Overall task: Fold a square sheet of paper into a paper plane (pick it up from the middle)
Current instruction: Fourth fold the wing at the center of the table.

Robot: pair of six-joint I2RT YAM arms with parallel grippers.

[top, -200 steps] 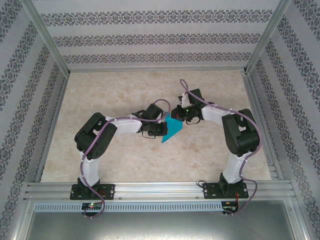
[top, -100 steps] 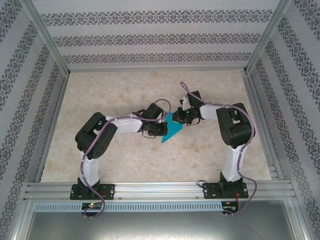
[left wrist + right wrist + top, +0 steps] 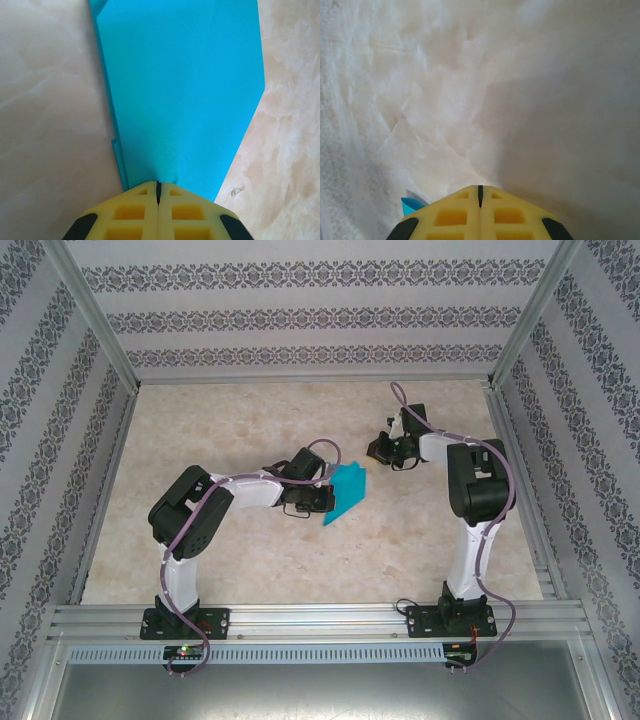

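Teal and partly folded, your sheet of paper (image 3: 347,490) sits mid-table in the top view, pinched at its left edge by the left gripper (image 3: 322,500). The right gripper (image 3: 381,451), which was touching the paper a second ago, now stands apart towards the far right. Patterned walls (image 3: 300,320) ring the marble table (image 3: 250,420). At your left wrist, the yellow fingers (image 3: 135,212) are clamped on the paper's narrow end. At your right wrist, the pads (image 3: 452,215) meet flush over marble, with a teal corner just beside them.

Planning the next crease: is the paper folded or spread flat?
Folded: the paper shows a doubled edge on one side and an angled, non-square outline.
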